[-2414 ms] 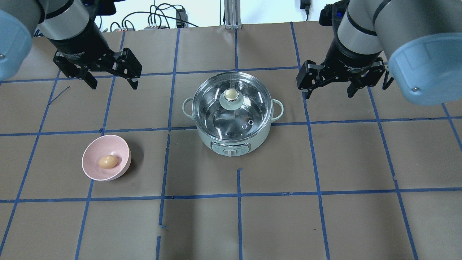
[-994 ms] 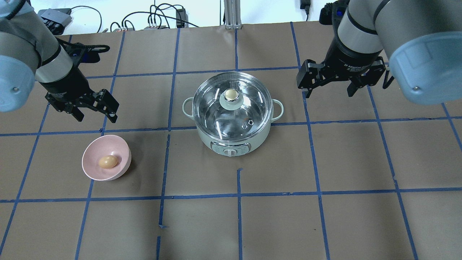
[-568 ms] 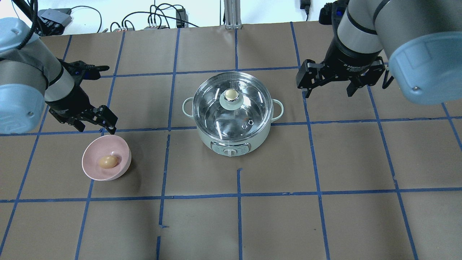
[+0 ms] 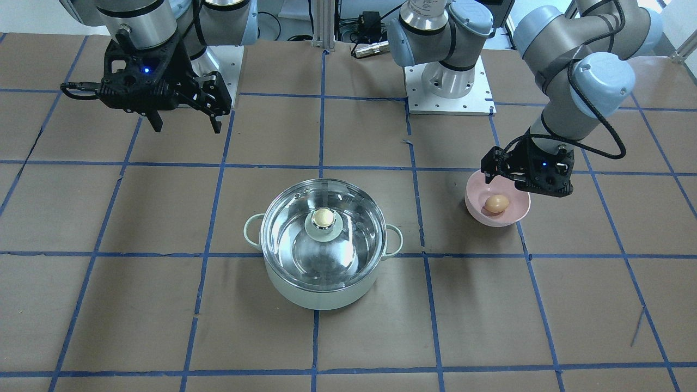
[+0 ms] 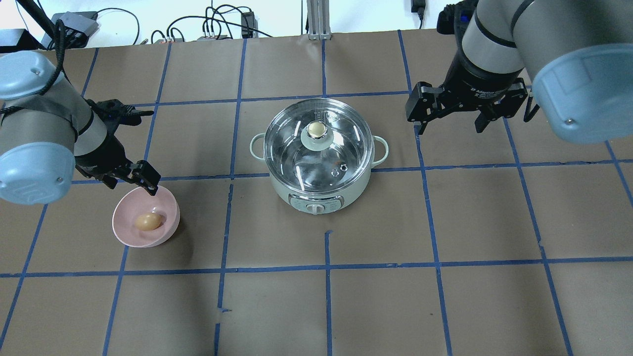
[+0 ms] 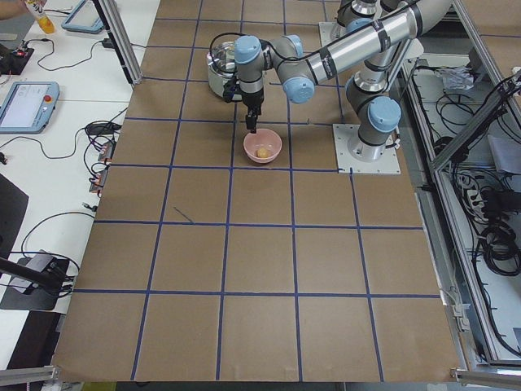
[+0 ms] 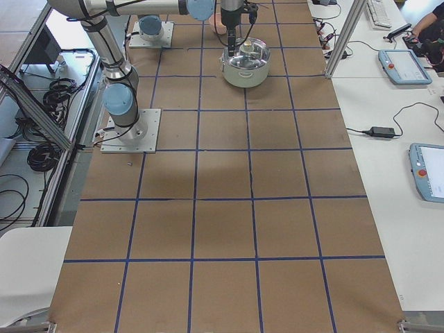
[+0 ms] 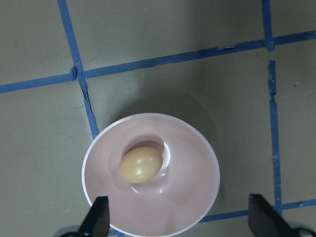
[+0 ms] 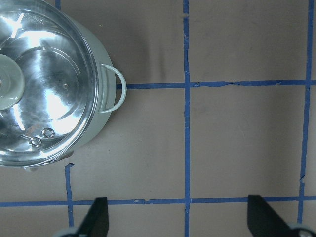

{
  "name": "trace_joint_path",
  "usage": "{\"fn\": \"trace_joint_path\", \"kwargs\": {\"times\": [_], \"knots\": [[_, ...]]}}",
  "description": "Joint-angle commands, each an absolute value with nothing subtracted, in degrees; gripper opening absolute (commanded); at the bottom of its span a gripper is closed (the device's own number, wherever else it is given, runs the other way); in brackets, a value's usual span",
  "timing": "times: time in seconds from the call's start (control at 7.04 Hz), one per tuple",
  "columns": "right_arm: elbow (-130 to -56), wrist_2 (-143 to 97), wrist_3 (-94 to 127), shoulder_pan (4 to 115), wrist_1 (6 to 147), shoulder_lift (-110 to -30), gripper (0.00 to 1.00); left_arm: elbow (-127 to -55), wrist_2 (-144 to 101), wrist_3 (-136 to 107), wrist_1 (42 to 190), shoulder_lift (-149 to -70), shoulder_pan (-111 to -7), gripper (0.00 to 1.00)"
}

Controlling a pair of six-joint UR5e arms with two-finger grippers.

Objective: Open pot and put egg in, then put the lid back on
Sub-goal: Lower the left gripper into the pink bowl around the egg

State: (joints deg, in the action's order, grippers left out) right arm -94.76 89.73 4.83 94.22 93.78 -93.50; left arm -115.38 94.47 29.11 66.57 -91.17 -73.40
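Note:
The mint-green pot [image 5: 284,190] stands mid-table with the glass lid [image 5: 346,148] on it, beige knob [image 5: 316,129] up. It also shows in the front view [image 4: 321,296] and the right wrist view [image 9: 101,123]. The tan egg [image 5: 147,221] lies in a pink bowl [image 5: 123,210] to the pot's left. My left gripper [image 5: 129,184] is open and empty, just over the bowl's far rim. In its wrist view the egg [image 8: 140,165] sits ahead of the open fingers [image 8: 98,219]. My right gripper [image 5: 450,126] is open and empty, hovering right of the pot.
Brown paper with a blue tape grid covers the table [image 5: 445,306]. Cables and a metal post [image 5: 316,20] lie along the far edge. The robot bases [image 4: 449,81] stand at the top of the front view.
My left arm has swung toward the near side and lowered, bringing its open gripper from the far left down to the pink bowl's far rim. The right gripper has barely moved.

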Motion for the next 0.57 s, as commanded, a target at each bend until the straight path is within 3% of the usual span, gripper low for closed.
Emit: {"fn": "trace_joint_path", "kwargs": {"times": [0.0,0.43], "knots": [[-94.7,89.7,4.8,94.2,93.8,-93.4,1.00,-119.5,95.7,32.4,59.4,-91.1,-72.7,0.99],[-94.7,89.6,4.7,94.2,93.9,-93.4,1.00,-122.9,95.2,33.5,59.3,-91.1,-68.3,1.00]]}}
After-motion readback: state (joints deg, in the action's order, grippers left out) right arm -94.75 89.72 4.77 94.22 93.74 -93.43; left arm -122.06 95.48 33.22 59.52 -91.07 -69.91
